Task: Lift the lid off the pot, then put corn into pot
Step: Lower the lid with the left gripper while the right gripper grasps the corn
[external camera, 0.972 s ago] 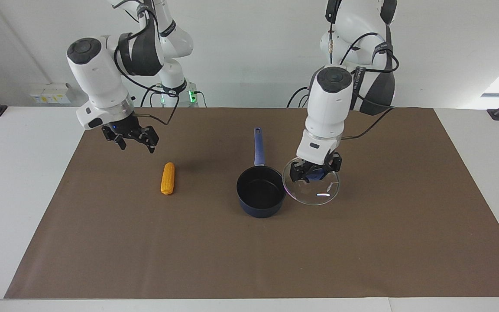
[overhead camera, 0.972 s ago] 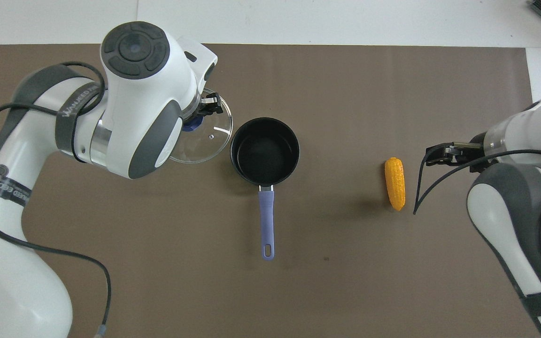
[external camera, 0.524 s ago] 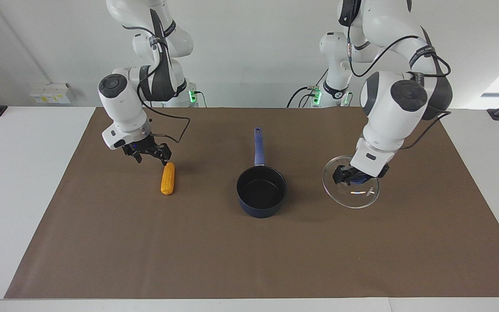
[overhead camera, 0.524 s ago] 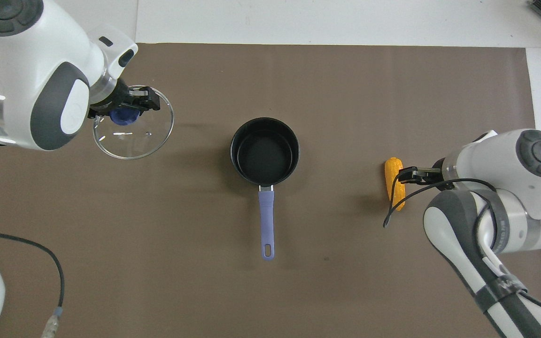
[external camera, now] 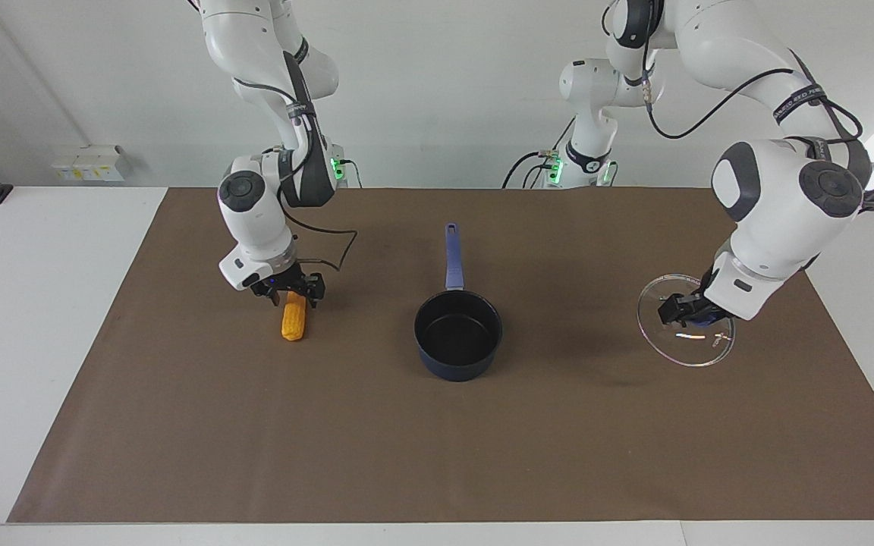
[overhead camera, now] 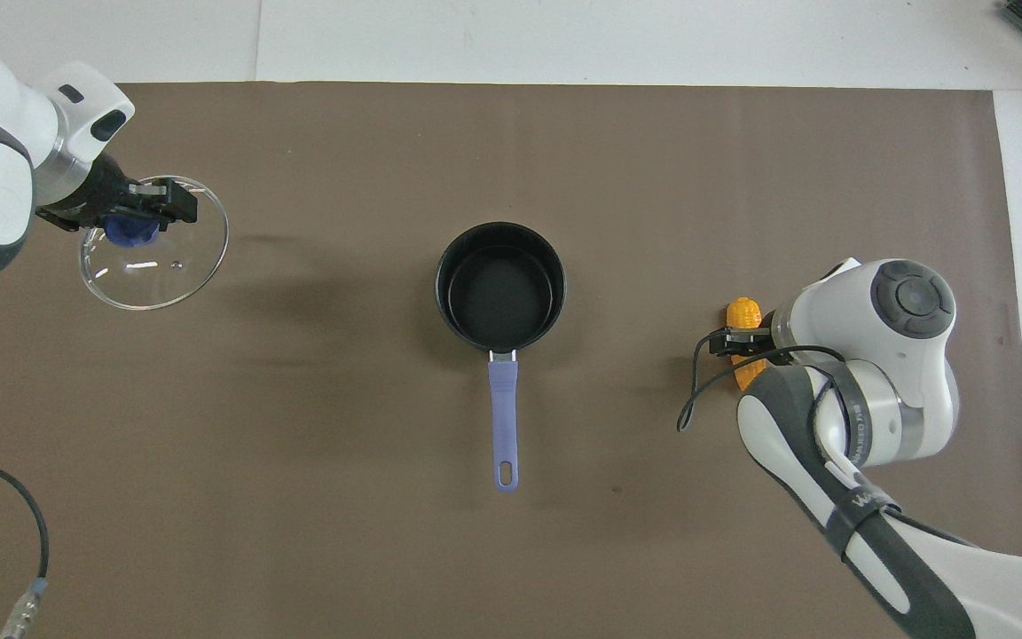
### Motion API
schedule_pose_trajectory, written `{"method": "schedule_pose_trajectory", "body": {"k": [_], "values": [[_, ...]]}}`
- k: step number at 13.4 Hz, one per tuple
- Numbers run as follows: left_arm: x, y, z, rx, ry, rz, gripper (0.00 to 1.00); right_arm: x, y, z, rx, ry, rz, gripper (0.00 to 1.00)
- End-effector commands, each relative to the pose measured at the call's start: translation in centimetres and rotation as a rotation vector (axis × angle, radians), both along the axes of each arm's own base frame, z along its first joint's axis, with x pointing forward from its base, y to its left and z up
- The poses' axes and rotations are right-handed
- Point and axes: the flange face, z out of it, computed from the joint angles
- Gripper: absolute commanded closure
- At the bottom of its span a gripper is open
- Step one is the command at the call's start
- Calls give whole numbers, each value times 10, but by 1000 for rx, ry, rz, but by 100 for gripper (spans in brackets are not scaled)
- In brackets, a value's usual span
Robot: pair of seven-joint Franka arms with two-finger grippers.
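The dark blue pot stands uncovered in the middle of the brown mat, its handle pointing toward the robots. Its black inside shows nothing in it. My left gripper is shut on the blue knob of the glass lid. It holds the lid tilted, above the mat at the left arm's end. The yellow corn lies on the mat toward the right arm's end. My right gripper is down over the cob's middle, open, one finger on each side.
The brown mat covers most of the white table. The pot's long handle sticks out toward the robots. A cable loop hangs off the right wrist beside the corn.
My left arm carried the lid from beside the pot out to the left arm's end of the mat. My right gripper came down from above the mat onto the corn.
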Motion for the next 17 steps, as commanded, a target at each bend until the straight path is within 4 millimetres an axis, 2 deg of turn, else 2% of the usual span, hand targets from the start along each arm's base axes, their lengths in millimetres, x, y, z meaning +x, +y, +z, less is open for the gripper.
{"method": "schedule_pose_trajectory", "body": {"k": [1, 2, 3, 4, 5, 7, 8, 9, 12, 15, 17], "values": [[-27, 21, -16, -19, -40, -8, 100, 4, 2, -5, -5, -24, 45, 23], [-34, 24, -23, -21, -38, -14, 100, 4, 2, -5, -5, -24, 46, 23], [-39, 37, -29, -20, -36, -3, 100, 4, 2, -5, -5, -22, 48, 26], [-44, 41, -31, -21, -39, 2, 100, 4, 2, -5, -5, -22, 48, 32], [-47, 41, -36, -20, -40, -4, 100, 5, 2, -5, -5, -24, 46, 43], [-54, 43, -55, -18, -54, -5, 100, 8, 0, 3, -4, -35, 40, 76], [-60, 44, -64, -17, -59, -4, 100, 10, -2, 8, -2, -41, 32, 87], [-64, 46, -72, -1, -54, -15, 100, 14, -3, 15, -1, -53, 28, 93], [-77, 48, -97, 6, -71, -17, 100, 24, 7, 50, 4, -72, 39, 96], [-84, 51, -111, 8, -90, -12, 100, 38, 55, 107, 18, -85, 103, 98], [-85, 58, -112, 8, -90, -1, 99, 42, 92, 132, 22, -81, 99, 100]]}}
